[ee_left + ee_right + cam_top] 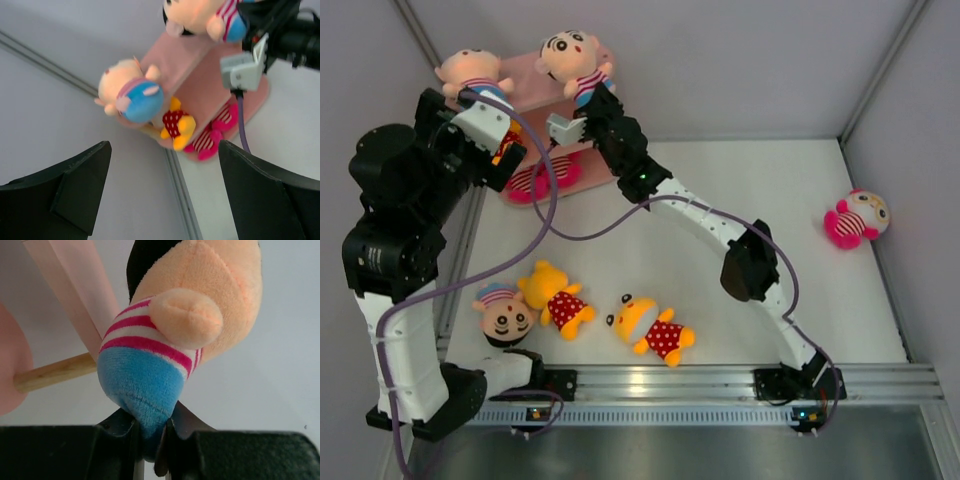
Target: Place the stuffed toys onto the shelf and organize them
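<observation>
The right tool point(150, 440) is clamping the blue shorts of a black-haired, peach-faced plush boy point(574, 60) at the top board of the pink three-tier shelf point(530, 90), far left. The left tool point(165, 165) is hanging nearby, fingers apart.

1. Top external: fixed high behind the arm bases at the near edge, looking down over the whole counter point(800, 180); shelf point(525, 88) far left.
2. Left wrist: mid-range, tilted, facing the shelf past the left end effector point(165, 145).
3. Right wrist: extreme close-up; boy doll point(190, 295) above the right end effector point(150, 430) fills the frame.
4. Overlap: shelf and that doll appear in all three.
</observation>
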You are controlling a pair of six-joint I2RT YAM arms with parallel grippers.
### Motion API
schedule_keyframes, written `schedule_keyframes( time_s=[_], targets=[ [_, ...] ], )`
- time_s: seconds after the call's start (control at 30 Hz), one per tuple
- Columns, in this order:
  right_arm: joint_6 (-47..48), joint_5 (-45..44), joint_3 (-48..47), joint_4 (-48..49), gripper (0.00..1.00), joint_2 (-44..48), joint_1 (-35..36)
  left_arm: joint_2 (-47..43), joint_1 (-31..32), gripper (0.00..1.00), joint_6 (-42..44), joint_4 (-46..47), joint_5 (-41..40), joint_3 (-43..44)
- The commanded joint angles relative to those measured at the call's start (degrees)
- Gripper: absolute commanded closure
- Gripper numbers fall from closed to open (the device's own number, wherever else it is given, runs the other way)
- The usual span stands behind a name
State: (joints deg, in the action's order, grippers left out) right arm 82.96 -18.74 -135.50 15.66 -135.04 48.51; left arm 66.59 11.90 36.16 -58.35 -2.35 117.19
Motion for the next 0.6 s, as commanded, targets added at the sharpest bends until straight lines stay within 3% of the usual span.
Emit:
schedule_keyframes(
  time_s=[0.0,0.17,0.4,0.57],
  targets=[
    [5.18,-0.68,4.78,7.08,0.93,8.63,0.88,6.52,0.23,0.06,0.48,1.39,7.08,8.05],
    [13.54,-3.14,24.1,13.78,0.94,18.31,4.83,8.64,0.23,0.02,5.85,2.45,12.7,5.86],
    [17.23,-8.94,36.61,14.75,0.94,29.29,11.68,11.02,0.23,0.02,1.9,3.33,20.53,7.45],
    [16.8,-13.33,39.7,13.52,0.95,31.77,16.08,10.67,0.32,0.18,1.28,3.24,24.75,3.33]
  ],
)
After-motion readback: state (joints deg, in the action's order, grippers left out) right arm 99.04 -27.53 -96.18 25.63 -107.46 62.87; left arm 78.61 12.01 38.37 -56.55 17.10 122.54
